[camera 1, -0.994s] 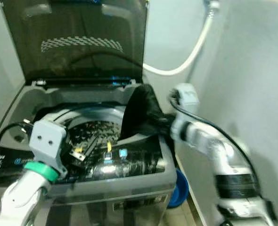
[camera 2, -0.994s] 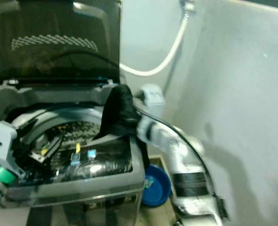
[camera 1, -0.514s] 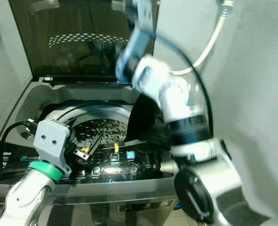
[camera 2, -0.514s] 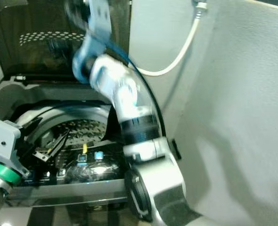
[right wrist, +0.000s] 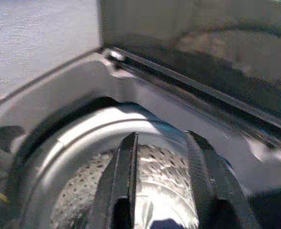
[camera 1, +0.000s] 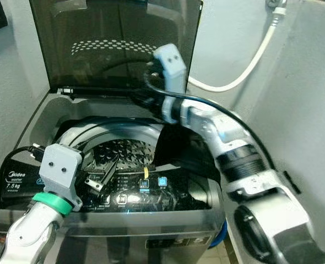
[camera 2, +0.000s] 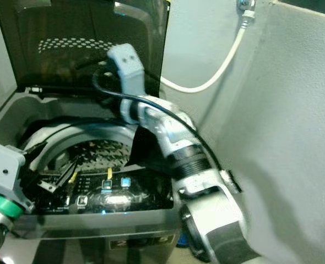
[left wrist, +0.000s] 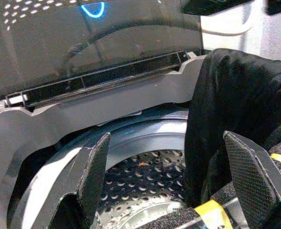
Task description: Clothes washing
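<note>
garment (left wrist: 235, 100), black and limp, is draping over the drum (camera 1: 124, 151) rim; i'm judging it light, best pinched at its top fold. left gripper (left wrist: 171, 167) and right gripper (right wrist: 162, 183) are hovering spread, grasping nothing.

We note pale grey walls (camera 1: 228, 38) behind and to the left, plain and unmarked; a light panel (camera 2: 283, 110) stands close along the right side, with the arm's shadow cast on it; a white hose (camera 1: 245, 69) hangs in a curve from a fitting (camera 2: 245, 6) at the top of the rear wall; lighting is dim and cool.
</note>
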{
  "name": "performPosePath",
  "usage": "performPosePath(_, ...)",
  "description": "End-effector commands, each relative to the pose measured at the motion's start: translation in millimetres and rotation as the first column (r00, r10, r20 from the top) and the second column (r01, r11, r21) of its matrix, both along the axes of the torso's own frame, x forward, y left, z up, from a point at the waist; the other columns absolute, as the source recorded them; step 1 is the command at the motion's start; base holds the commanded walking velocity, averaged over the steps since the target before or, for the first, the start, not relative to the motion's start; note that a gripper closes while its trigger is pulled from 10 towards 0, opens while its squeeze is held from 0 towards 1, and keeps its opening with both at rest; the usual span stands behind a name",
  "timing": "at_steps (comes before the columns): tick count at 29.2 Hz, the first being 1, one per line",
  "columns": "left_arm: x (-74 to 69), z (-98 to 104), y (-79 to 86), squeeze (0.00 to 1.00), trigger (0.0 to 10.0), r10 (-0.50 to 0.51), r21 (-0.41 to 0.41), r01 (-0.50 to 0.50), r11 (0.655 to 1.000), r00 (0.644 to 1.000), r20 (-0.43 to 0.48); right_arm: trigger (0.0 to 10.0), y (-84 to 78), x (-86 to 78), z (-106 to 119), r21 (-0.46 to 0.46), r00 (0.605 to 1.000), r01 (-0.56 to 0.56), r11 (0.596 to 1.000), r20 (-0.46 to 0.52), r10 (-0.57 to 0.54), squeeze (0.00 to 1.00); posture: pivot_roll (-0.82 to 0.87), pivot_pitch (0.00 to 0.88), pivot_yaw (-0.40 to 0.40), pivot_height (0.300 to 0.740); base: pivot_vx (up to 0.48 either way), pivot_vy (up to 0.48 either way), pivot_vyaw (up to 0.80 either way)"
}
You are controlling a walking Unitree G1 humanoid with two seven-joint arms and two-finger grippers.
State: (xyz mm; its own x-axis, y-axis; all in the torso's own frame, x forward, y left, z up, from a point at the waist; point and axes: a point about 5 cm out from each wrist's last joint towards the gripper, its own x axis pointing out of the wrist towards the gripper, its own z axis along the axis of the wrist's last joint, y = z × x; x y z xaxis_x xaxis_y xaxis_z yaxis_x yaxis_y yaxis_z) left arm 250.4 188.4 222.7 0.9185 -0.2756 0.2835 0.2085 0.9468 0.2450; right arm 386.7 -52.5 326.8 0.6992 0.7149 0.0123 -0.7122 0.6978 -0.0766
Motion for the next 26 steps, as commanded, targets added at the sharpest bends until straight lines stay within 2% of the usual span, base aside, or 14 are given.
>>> performPosePath(1, 0.4, -2, -3.2, 0.00, 10.0, -0.026, 0.001, 0.026, 1.000, 1.000, -0.006, 10.0, -11.3, 2.6, -10, 0.008, 0.999, 0.041, 0.999, -0.029, -0.041, 1.00, 0.09, 0.006, 0.015, 0.740, 0.000, 0.000, 0.00)
performPosePath(3, 2.5, -3, -6.1, 0.00, 10.0, -0.046, 0.004, 0.046, 0.999, 0.999, -0.013, 10.0, -34.7, 9.5, -33, -0.032, 0.988, 0.143, 0.989, -0.052, -0.144, 1.00, 0.09, 0.003, 0.022, 0.740, 0.000, 0.000, 0.00)
performPosePath(4, 2.5, -3, -6.1, 0.00, 10.0, -0.046, 0.004, 0.046, 0.999, 0.999, -0.013, 10.0, -34.7, 9.5, -33, -0.032, 0.988, 0.143, 0.989, -0.052, -0.144, 1.00, 0.09, 0.003, 0.022, 0.740, 0.000, 0.000, 0.00)
performPosePath(7, 3.7, -3, -6.0, 0.00, 10.0, -0.051, 0.009, 0.052, 0.999, 0.999, -0.016, 10.0, -51.0, 8.1, -63, -0.093, 0.973, 0.191, 0.977, -0.112, -0.201, 1.00, 0.09, 0.003, 0.025, 0.740, 0.000, 0.000, 0.00)
performPosePath(8, 3.7, -3, -6.0, 0.00, 10.0, -0.051, 0.009, 0.052, 0.999, 0.999, -0.016, 10.0, -51.0, 8.1, -63, -0.093, 0.973, 0.191, 0.977, -0.112, -0.201, 1.00, 0.09, 0.003, 0.025, 0.740, 0.000, 0.000, 0.00)
performPosePath(11, 3.5, -2, -4.9, 0.00, 10.0, -0.050, 0.009, 0.050, 0.999, 0.999, -0.017, 10.0, -57.8, 3.3, -84, -0.114, 0.957, 0.208, 0.971, -0.181, -0.227, 1.00, 0.10, 0.009, 0.021, 0.740, 0.000, 0.000, 0.00)
performPosePath(16, 1.6, -2, -4.3, 0.00, 10.0, -0.047, 0.010, 0.047, 0.999, 0.999, -0.019, 10.0, -61.0, 1.5, -85, -0.054, 0.953, 0.250, 0.967, -0.165, -0.256, 1.00, 0.10, 0.016, 0.021, 0.740, 0.000, 0.000, 0.00)
performPosePath(18, 0.9, -2, -3.8, 0.00, 10.0, -0.046, 0.012, 0.047, 0.999, 0.999, -0.020, 10.0, -59.0, 0.3, -74, 0.023, 0.963, 0.245, 0.969, -0.121, -0.241, 1.00, 0.10, 0.018, 0.022, 0.740, 0.000, 0.000, 0.00)
performPosePath(19, 0.9, -2, -3.8, 0.00, 10.0, -0.046, 0.012, 0.047, 0.999, 0.999, -0.020, 10.0, -59.0, 0.3, -74, 0.023, 0.963, 0.245, 0.969, -0.121, -0.241, 1.00, 0.10, 0.018, 0.022, 0.740, 0.000, 0.000, 0.00)
performPosePath(22, 1.0, -2, -3.0, 0.00, 10.0, -0.046, 0.013, 0.046, 0.999, 0.999, -0.018, 10.0, -55.9, -3.1, -57, 0.120, 0.973, 0.228, 0.966, -0.061, -0.222, 1.00, 0.11, 0.018, 0.022, 0.740, 0.000, 0.000, 0.00)
performPosePath(23, 1.0, -2, -3.0, 0.00, 10.0, -0.046, 0.013, 0.046, 0.999, 0.999, -0.018, 10.0, -55.9, -3.1, -57, 0.120, 0.973, 0.228, 0.966, -0.061, -0.222, 1.00, 0.11, 0.018, 0.022, 0.740, 0.000, 0.000, 0.00)
performPosePath(24, 1.1, -1, -2.8, 0.00, 10.0, -0.045, 0.014, 0.045, 0.999, 0.999, -0.016, 10.0, -56.7, -4.0, -50, 0.157, 0.972, 0.233, 0.960, -0.034, -0.231, 1.00, 0.11, 0.019, 0.022, 0.740, 0.000, 0.000, 0.00)
performPosePath(26, 1.1, -1, -2.7, 0.00, 10.0, -0.045, 0.016, 0.045, 0.999, 0.999, -0.016, 10.0, -60.8, -4.8, -45, 0.140, 0.963, 0.268, 0.953, -0.010, -0.270, 1.00, 0.11, 0.019, 0.020, 0.740, 0.000, 0.000, 0.00)
